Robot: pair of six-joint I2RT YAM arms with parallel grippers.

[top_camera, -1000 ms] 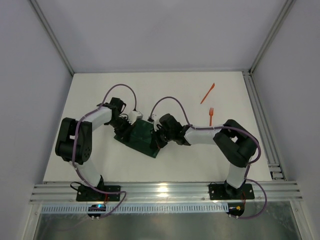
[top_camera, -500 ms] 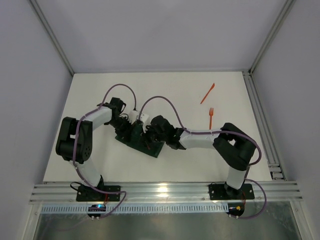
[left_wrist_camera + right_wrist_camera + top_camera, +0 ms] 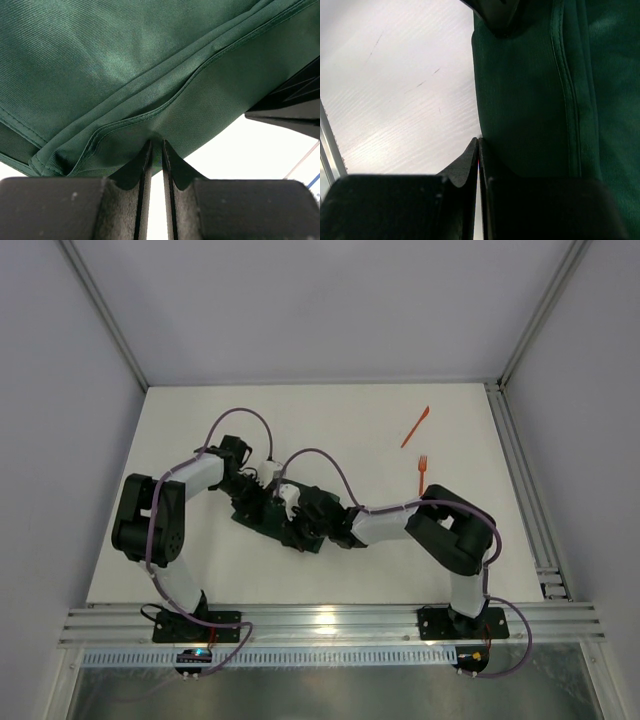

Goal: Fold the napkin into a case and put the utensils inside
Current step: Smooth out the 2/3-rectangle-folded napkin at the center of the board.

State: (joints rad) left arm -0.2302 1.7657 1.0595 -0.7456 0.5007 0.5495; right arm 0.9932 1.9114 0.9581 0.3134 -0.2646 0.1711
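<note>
From the top I see the napkin (image 3: 268, 520), long from far-left to near-right, on the worktop (image 3: 350, 430). My left gripper (image 3: 155, 150) pinches its hem. My right gripper (image 3: 478, 150) is pressed together beside it. No writing.

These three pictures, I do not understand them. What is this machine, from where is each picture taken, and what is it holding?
It is a robot with two arms bolted at the near edge of a white table. The wide picture looks down from above; the other two come from a small camera on each wrist, looking along its own fingers. The left gripper is pinching the hemmed edge of a folded dark green napkin. The right gripper is shut at the napkin's edge; whether it grips cloth is unclear. Far right, apart from the arms, lie an orange knife and an orange fork, untouched.
</note>
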